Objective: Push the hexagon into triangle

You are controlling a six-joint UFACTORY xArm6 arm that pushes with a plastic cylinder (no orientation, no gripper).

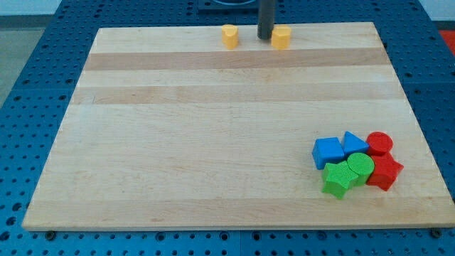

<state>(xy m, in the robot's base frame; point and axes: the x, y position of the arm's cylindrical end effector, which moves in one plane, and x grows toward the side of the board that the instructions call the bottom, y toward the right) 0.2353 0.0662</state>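
Observation:
A yellow hexagon block (281,37) lies at the view's top edge of the wooden board, right of centre. My tip (265,38) stands right against its left side, between it and a yellow heart-like block (229,35) further left. A blue triangle block (354,144) lies far away at the view's lower right, in a tight cluster of blocks. The rod rises out of the view's top.
The cluster around the triangle holds a blue cube (328,152) to its left, a red round block (379,143) to its right, a green round block (360,167), a green star (337,180) and a red star-like block (384,172) below. The board's edge (234,226) borders a blue perforated table.

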